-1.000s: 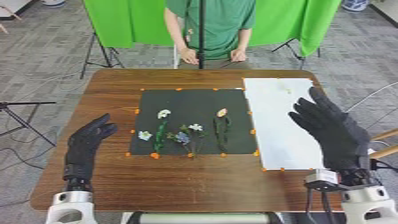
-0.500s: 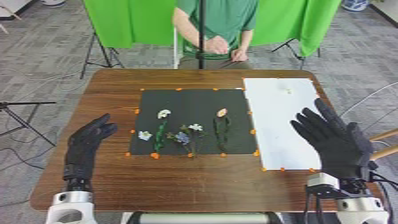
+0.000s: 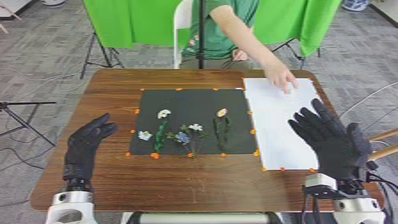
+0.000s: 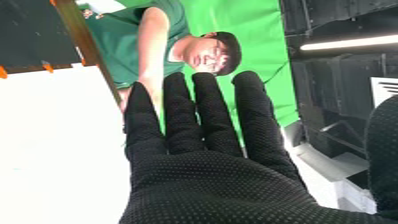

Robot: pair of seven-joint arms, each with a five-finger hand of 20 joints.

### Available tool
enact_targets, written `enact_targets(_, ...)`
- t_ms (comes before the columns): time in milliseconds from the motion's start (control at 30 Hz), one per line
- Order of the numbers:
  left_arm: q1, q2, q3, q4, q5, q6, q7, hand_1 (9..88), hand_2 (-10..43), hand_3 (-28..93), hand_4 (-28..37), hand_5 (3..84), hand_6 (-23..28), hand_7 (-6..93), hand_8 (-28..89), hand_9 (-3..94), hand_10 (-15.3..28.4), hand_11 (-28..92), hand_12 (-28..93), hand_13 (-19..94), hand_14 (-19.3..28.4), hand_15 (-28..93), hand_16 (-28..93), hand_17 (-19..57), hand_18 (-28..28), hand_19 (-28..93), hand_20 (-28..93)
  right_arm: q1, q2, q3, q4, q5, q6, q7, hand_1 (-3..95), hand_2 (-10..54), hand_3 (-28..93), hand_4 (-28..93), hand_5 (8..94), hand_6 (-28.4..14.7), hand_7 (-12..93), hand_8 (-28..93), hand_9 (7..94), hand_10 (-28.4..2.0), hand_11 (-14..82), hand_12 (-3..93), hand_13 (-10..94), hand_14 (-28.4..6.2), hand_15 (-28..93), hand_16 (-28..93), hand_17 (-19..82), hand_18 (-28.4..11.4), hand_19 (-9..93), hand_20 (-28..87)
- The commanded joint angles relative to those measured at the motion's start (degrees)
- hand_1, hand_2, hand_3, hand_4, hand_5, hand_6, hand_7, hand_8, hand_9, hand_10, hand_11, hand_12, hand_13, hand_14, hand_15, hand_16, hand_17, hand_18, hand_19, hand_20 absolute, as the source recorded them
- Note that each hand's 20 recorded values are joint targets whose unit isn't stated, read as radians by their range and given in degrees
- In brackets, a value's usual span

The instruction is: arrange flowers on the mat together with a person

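In the head view my left hand (image 3: 84, 145) is held over the table's left side, fingers relaxed and holding nothing. My right hand (image 3: 336, 142) is above the white sheet's right edge, fingers straight. In the right wrist view, my right hand (image 4: 213, 180) has its fingers extended. On the dark mat (image 3: 182, 102) lie a white flower (image 3: 164, 114) with a green stem, another white bloom (image 3: 144, 135), a blue and white cluster (image 3: 183, 136) and a pale pink flower (image 3: 222, 112) with long leaves. A person's hand (image 3: 279, 75) reaches down to the white sheet's far end.
The white sheet (image 3: 282, 130) lies right of the mat, with orange markers round both. The brown table (image 3: 204, 185) extends toward me. A dark upright pole (image 3: 202, 35) stands at the table's far edge, before the person.
The person's arm has reached from beside their body to the far end of the white sheet. My right hand has moved slightly nearer and right since the first frame. My left hand has kept still.
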Motion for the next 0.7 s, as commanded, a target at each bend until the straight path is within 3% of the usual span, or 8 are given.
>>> enact_targets(33, 0.76, -0.25, -0.05, -0.12, 0.11, -0.18, 0.07, 28.0, -9.5, 68, -21.0, 48.3, 4.8, 11.6, -7, 49.9, 13.7, 20, 15, 43, 16.2, 19, 0, 12.7, 10.8, 8, 20, -0.58, -0.47, 0.68, 0.11, -0.76, 1.02, -0.91, 2.5, 4.9, 76, -19, 38.4, -0.7, 5, -7, 38.4, -14.2, 3.8, 12.2, 31, -12.3, 10, 14, 18, -16.2, 5, 27)
enact_targets(700, 0.94, -0.45, -0.1, -0.32, 0.23, -0.39, -0.32, 28.0, -9.5, 68, -20.9, 48.3, 4.8, 11.6, -7, 50.0, 13.8, 20, 15, 43, 16.2, 19, 0, 12.7, 10.8, 8, 19, -1.67, -1.2, 1.09, -0.24, -1.61, 1.08, -0.66, 3.2, 3.9, 77, -19, 42.3, -1.1, 6, -7, 39.9, -14.5, 4.2, 12.3, 31, -12.4, 10, 14, 18, -16.0, 4, 27)
